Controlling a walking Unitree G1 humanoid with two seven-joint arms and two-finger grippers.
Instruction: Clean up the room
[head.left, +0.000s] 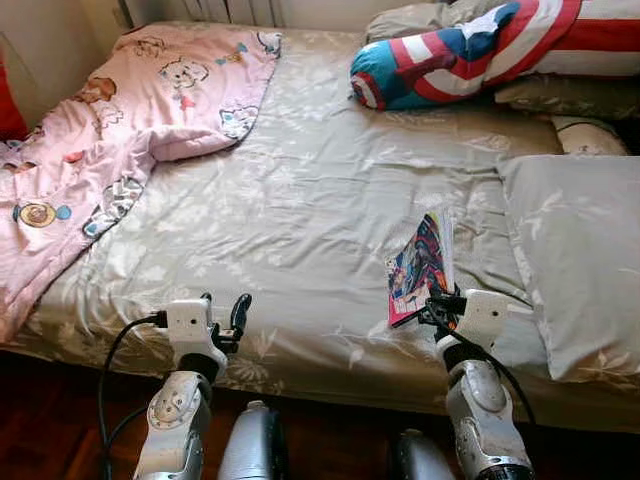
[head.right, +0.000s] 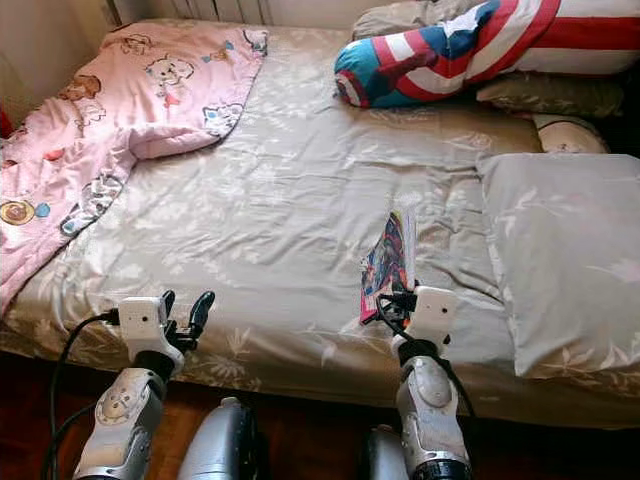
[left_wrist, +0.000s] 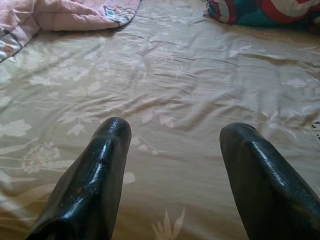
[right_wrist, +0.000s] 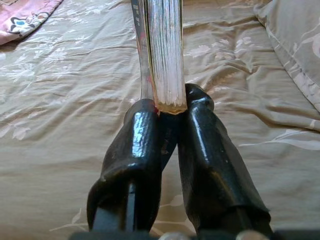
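Note:
A colourful comic book (head.left: 421, 264) stands on edge above the beige floral bed sheet (head.left: 300, 220), near the bed's front edge. My right gripper (head.left: 436, 304) is shut on the book's near end; in the right wrist view its black fingers (right_wrist: 200, 150) clamp the page block (right_wrist: 165, 50). My left gripper (head.left: 225, 310) hovers open over the front left of the bed, its two fingers (left_wrist: 95, 175) spread apart with nothing between them.
A pink cartoon blanket (head.left: 110, 130) lies crumpled at the bed's left. A red, white and blue striped cushion (head.left: 460, 50) rests at the back right. A beige pillow (head.left: 575, 250) lies to the right of the book. Dark wooden floor (head.left: 60, 420) is below the bed.

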